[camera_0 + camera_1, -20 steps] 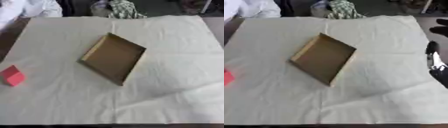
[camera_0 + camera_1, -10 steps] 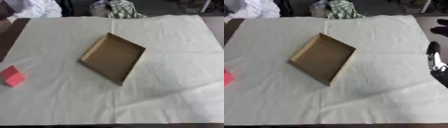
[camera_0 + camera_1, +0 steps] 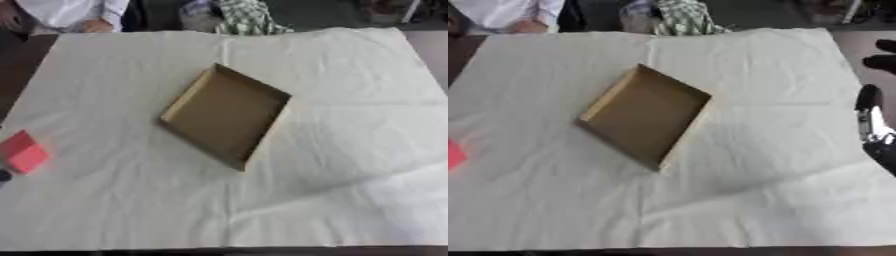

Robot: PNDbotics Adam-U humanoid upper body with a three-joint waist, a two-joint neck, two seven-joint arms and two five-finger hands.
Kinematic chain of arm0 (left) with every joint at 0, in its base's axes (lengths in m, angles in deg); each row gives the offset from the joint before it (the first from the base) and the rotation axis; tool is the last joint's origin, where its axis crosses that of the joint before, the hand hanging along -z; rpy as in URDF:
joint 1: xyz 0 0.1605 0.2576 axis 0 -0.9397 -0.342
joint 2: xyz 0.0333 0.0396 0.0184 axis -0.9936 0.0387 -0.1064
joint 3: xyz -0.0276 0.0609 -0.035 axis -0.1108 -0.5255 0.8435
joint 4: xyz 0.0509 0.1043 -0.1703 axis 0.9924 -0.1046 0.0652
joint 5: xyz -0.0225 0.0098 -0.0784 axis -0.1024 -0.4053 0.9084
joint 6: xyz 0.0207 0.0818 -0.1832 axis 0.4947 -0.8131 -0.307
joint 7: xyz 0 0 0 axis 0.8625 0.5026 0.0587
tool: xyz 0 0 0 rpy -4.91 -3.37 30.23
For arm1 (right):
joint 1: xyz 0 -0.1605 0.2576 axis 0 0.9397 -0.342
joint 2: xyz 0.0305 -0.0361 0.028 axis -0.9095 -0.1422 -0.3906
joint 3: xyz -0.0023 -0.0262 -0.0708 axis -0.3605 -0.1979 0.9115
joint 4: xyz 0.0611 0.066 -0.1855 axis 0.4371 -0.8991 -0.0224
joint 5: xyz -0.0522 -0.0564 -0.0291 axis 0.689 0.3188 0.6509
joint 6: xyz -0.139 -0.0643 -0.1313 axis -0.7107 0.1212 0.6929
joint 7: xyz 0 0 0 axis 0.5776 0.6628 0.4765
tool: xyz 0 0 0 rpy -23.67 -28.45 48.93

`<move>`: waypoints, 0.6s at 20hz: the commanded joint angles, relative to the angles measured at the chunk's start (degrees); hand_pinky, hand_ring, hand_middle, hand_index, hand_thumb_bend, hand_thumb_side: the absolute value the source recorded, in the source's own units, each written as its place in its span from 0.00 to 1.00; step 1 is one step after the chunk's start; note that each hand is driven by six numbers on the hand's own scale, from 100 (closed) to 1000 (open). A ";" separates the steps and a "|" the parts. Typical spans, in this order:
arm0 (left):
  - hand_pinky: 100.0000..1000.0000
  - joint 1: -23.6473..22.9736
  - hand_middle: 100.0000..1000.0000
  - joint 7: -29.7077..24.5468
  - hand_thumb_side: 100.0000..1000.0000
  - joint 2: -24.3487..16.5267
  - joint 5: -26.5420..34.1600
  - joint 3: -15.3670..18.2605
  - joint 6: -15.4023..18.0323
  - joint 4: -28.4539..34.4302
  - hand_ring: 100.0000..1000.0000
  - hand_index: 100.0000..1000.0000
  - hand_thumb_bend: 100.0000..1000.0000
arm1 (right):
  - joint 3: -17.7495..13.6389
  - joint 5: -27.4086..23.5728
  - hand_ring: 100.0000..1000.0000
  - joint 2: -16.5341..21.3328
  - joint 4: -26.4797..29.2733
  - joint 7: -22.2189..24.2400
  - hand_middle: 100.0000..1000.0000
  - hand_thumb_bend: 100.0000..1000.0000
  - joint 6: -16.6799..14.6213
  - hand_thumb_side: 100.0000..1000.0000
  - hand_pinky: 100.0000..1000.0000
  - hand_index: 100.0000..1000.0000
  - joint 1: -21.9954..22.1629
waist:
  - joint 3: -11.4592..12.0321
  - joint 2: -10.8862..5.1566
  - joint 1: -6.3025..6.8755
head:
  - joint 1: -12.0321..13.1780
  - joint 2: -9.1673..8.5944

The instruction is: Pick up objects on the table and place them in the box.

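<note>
Right hand (image 3: 871, 117) sits at table's 3 o'clock edge, finger state unreadable. Red block (image 3: 24, 152) lies at 9 o'clock, left of the empty box (image 3: 225, 115); left hand's dark tip just shows beside the block.

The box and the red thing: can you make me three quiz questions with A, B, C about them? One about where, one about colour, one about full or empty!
1. Where does the red block lie?
A. inside the box
B. on the cloth near the left edge
C. at the far right corner

2. What colour is the box?
A. brown
B. blue
C. white

3. What is the state of the box?
A. shut with a lid
B. full of blocks
C. open and empty

Answers: 1 B, the block sits on the white cloth far left of the box, apart from it. 2 A, its walls and floor are cardboard brown. 3 C, its bare floor shows with nothing on it. A dark part of the robot's right arm shows at the right edge; its hand can be made out.
</note>
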 commanded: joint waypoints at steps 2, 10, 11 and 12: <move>0.69 2.13 0.72 0.48 0.42 -0.41 0.41 -0.59 -0.14 -0.85 0.80 0.90 0.63 | -0.17 -0.51 0.77 0.65 0.86 0.26 0.82 0.00 0.01 0.83 0.86 0.76 -0.69 | -0.17 -0.54 0.27 | 0.35 0.19; 0.65 5.26 0.68 0.77 0.39 1.86 -2.37 -1.70 -0.51 -4.07 0.77 0.86 0.61 | -0.09 -0.77 0.76 -0.02 0.86 0.65 0.82 0.00 0.31 0.83 0.86 0.76 -0.88 | -0.66 -0.30 0.55 | 0.55 0.04; 0.64 5.54 0.67 0.80 0.38 2.11 -2.82 -1.86 -0.47 -4.43 0.76 0.85 0.62 | -0.07 -0.78 0.76 -0.04 0.86 0.71 0.82 0.00 0.33 0.83 0.86 0.76 -0.91 | -0.69 -0.26 0.59 | 0.58 0.03; 0.63 5.82 0.66 0.87 0.38 2.39 -3.24 -2.00 -0.46 -4.81 0.75 0.85 0.62 | -0.04 -0.79 0.76 -0.06 0.86 0.78 0.82 0.00 0.32 0.83 0.86 0.76 -0.95 | -0.72 -0.22 0.62 | 0.61 0.02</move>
